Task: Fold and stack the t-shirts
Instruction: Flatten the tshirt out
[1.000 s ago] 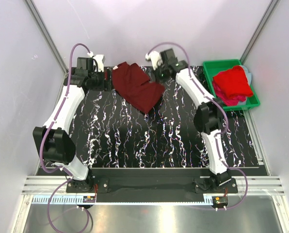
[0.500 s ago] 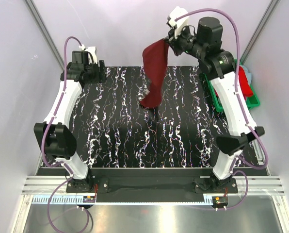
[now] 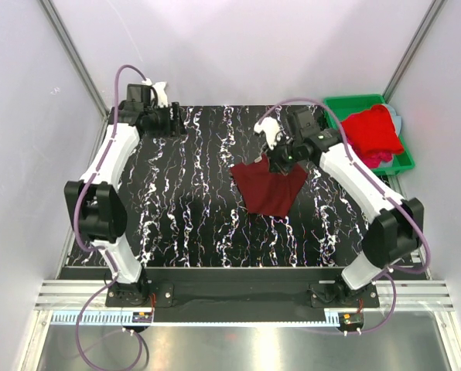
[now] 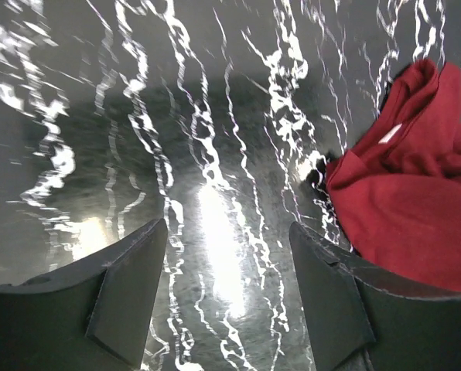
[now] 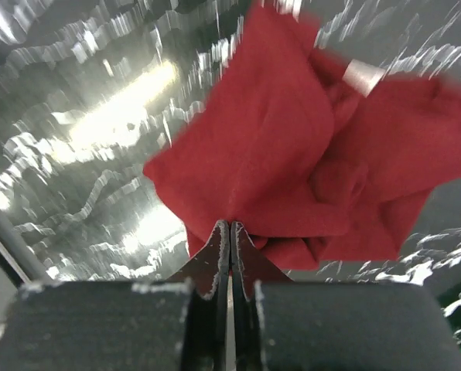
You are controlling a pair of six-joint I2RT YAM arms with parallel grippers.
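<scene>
A dark maroon t-shirt [image 3: 269,189] lies crumpled right of the table's middle, its far edge lifted. My right gripper [image 3: 280,161] is shut on that far edge; in the right wrist view the fingertips [image 5: 230,229] pinch the cloth [image 5: 308,154] tightly. My left gripper [image 3: 175,124] hovers open at the far left of the table with nothing between its fingers [image 4: 130,294]. In its wrist view the maroon shirt [image 4: 416,201] shows off to the right, apart from the gripper [image 4: 229,255]. A bright red t-shirt [image 3: 370,130] lies over a pink one [image 3: 379,158] in the bin.
A green plastic bin [image 3: 340,104] stands at the table's far right corner. The table [image 3: 184,224] is black with white marbling. Grey walls and metal posts close in the far sides.
The right arm lifted the maroon shirt high from the far edge, then brought it down right of the table's middle. The left gripper stayed at the far left.
</scene>
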